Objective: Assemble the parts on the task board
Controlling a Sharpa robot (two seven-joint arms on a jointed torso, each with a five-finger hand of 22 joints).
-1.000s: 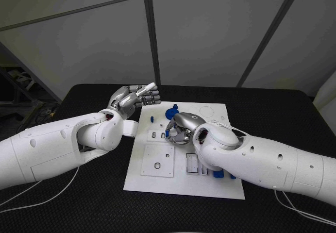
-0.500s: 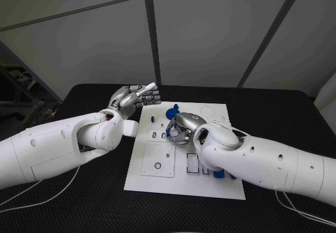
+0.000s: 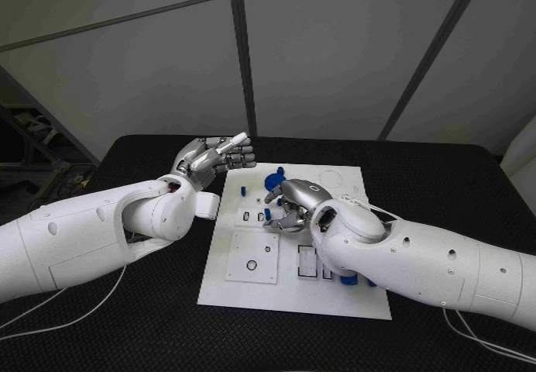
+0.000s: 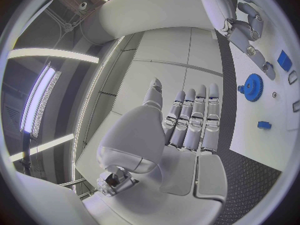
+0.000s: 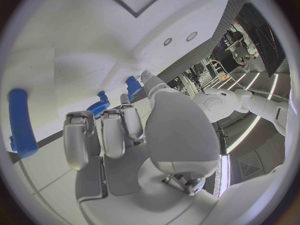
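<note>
The white task board (image 3: pixel 335 298) lies mid-table. My right hand (image 3: pixel 293 203) hovers low over its middle with fingers curled downward. In the right wrist view the thumb and a fingertip are parted, with a small blue block (image 5: pixel 132 86) standing free between them. The left wrist view shows that block (image 4: pixel 284 60) on the board by a fingertip of the right hand (image 4: pixel 245 20). A blue gear (image 3: pixel 272 180) stands just beyond the hand, and a blue rod (image 5: pixel 22 122) lies to one side. My left hand (image 3: pixel 212 159) is raised off the board's far left corner, fingers straight, holding nothing.
A square white insert plate (image 3: pixel 252 256) sits in the board's near left part, with slots beside it. More blue parts (image 3: pixel 348 277) lie by my right forearm. Another small blue piece (image 4: pixel 264 125) rests near the gear (image 4: pixel 253 87). Black table (image 3: pixel 146 325) surrounds the board.
My right hand has stayed in about the same place over the board. The left hand has stayed where it was.
</note>
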